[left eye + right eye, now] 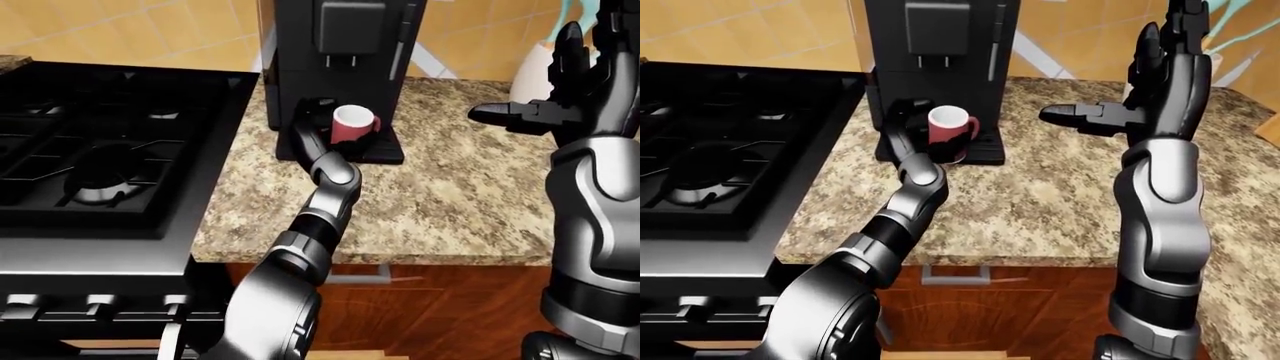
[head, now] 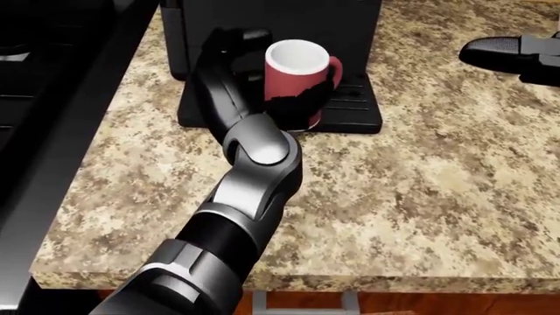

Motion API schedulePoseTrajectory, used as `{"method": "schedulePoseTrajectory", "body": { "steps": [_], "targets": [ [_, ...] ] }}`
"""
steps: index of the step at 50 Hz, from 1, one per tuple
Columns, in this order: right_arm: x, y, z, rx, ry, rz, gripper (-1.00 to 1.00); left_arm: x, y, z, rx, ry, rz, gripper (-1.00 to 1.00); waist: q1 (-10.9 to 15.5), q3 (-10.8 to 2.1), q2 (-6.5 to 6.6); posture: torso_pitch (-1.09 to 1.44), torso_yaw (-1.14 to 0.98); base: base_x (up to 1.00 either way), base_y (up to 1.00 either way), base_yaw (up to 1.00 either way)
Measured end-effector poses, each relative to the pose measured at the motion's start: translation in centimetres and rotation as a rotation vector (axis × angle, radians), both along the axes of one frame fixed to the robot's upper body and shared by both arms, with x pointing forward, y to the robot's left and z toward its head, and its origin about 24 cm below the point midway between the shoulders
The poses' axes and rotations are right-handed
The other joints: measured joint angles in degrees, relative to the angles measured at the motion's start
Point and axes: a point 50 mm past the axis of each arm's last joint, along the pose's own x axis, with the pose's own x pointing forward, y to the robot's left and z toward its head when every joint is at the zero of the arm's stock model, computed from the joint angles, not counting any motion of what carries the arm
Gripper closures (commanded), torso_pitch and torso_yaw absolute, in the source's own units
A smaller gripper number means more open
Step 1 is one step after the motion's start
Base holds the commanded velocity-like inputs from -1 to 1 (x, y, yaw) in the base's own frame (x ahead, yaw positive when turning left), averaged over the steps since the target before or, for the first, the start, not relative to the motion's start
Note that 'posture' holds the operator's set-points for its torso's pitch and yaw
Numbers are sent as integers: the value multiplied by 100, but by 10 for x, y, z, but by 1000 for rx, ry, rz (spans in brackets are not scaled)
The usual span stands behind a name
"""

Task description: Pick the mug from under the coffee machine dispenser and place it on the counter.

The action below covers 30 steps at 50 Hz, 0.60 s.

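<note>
A red mug with a white inside is held upright at the front edge of the drip tray of the black coffee machine, under its dispenser. My left hand reaches in from the mug's left, and its dark fingers wrap across the mug's lower side. The mug is held off the tray. My right hand is raised above the counter to the right of the machine, fingers spread and empty.
The speckled granite counter runs right of and below the machine. A black gas stove borders the counter on the left. A white vase stands at the top right behind my right hand. Wooden cabinets lie under the counter edge.
</note>
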Motion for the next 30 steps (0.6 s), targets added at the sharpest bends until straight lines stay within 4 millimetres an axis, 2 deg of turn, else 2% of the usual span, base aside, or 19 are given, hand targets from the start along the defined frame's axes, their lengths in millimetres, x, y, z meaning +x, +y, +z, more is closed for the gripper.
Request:
{"method": "schedulePoseTrajectory", "body": {
  "steps": [15, 30],
  "targets": [
    [1, 0, 0, 0, 3, 1, -100, -3, -9, 1, -4, -6, -76, 100, -4, 20, 7, 0, 0, 0, 0, 0],
    [1, 1, -1, -3, 4, 2, -100, -16, -18, 3, -12, -8, -187, 100, -7, 38, 20, 0, 0, 0, 0, 0]
  ]
}}
